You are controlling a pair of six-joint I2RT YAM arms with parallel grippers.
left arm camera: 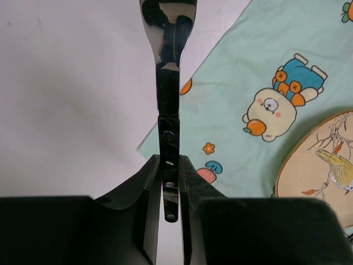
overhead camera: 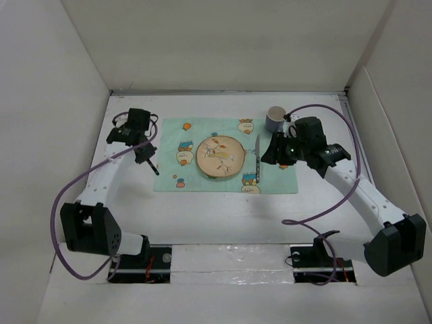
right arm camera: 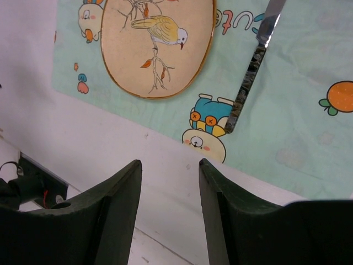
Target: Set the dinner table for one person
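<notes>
two arms reach over the white dinner table [overhead camera: 216,209] in the top view, where a mint-green mat [overhead camera: 226,164] lies at the middle of its far half. a round plate [overhead camera: 221,156] sits at the mat's centre, a knife [overhead camera: 257,162] lies on the mat just right of the plate, and a mug [overhead camera: 275,119] stands at the mat's far right corner. the left gripper [overhead camera: 144,157] hangs at the mat's left edge, clamped on a dark utensil [overhead camera: 152,168] that slants down toward that edge. the right gripper [overhead camera: 267,156] hovers over the mat's right part, just beside the knife. from the left wrist, the left gripper [left arm camera: 168,176] has its fingers [left arm camera: 148,187] pressed against the utensil's [left arm camera: 168,110] riveted handle. its shiny neck runs up across the mat's [left arm camera: 248,66] edge and widens at the top, perhaps a fork or a spoon, the head being cut off. the plate's [left arm camera: 314,165] rim shows further onto the mat. from the right wrist, the right gripper [right arm camera: 168,187] stands with its jaws apart and nothing between them, above bare table [right arm camera: 110,143] at the mat's [right arm camera: 287,138] near edge. on the mat lie the knife [right arm camera: 248,77] and, left of it, the bird-painted plate [right arm camera: 157,38].
</notes>
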